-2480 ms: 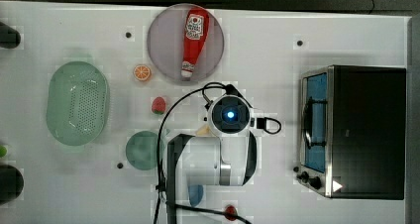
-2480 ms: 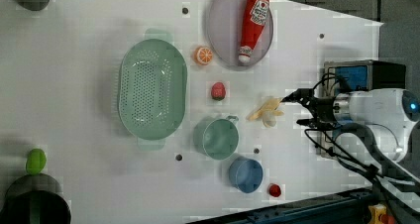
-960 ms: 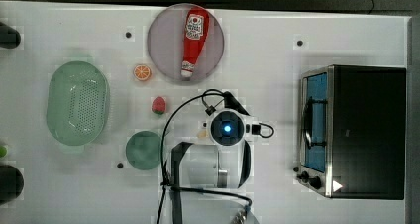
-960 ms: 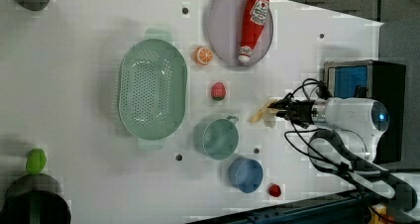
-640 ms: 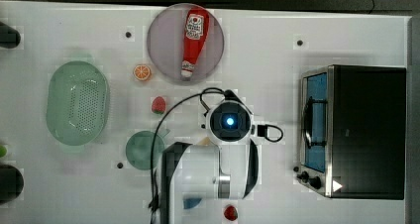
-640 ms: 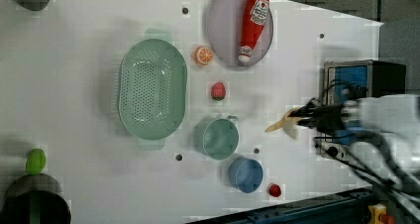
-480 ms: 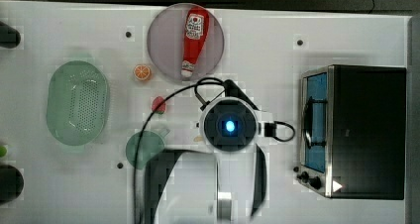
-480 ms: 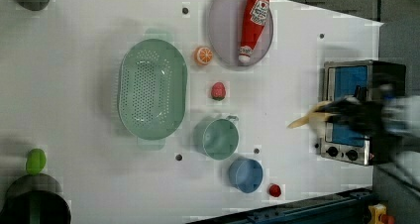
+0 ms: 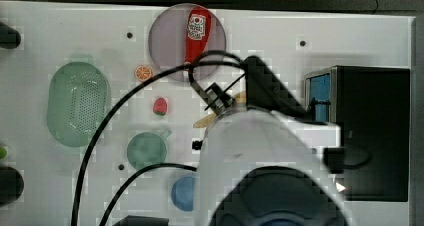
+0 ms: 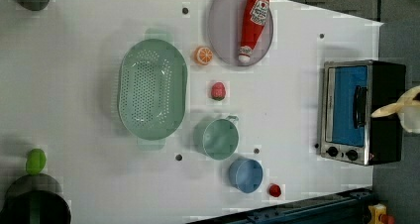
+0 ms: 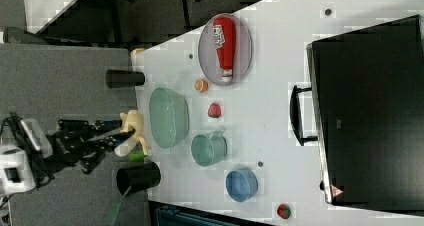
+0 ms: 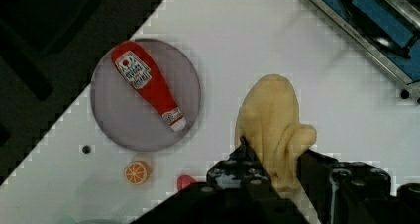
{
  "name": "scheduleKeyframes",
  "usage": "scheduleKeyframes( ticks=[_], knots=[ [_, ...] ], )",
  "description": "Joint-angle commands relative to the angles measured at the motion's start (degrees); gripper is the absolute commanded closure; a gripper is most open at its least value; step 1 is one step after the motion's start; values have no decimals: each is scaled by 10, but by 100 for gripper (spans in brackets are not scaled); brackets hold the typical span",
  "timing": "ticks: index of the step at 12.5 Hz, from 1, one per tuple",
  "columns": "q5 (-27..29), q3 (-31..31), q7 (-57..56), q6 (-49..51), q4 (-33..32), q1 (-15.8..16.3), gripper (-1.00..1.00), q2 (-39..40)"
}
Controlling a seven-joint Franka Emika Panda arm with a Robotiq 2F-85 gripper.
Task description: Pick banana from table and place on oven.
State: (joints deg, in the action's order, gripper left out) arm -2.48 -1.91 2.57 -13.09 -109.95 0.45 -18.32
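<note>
Aloft, banana (image 12: 270, 130) tip away from gripper (image 12: 275, 172)

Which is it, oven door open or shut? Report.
Shut. In the left view the oven shows its blue glass door flat within the silver frame, handle facing out; the top view shows the same.

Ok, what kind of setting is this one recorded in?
Probably a lab bench dressed as a play kitchen: a white table with small round holes, a toaster oven, a toy ketchup bottle on a plate, and a green colander, with dark floor beyond the table's edge.
</note>
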Motion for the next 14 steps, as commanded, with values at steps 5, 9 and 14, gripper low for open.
scheduleKeyframes(
  ticks=[5,9,14],
  knots=[
    [-2,-152,-192,18,14,-37,47,126],
    [-2,-268,-404,-75,18,-42,47,191],
    [1,-336,-507,-131,21,-44,18,254]
  ],
)
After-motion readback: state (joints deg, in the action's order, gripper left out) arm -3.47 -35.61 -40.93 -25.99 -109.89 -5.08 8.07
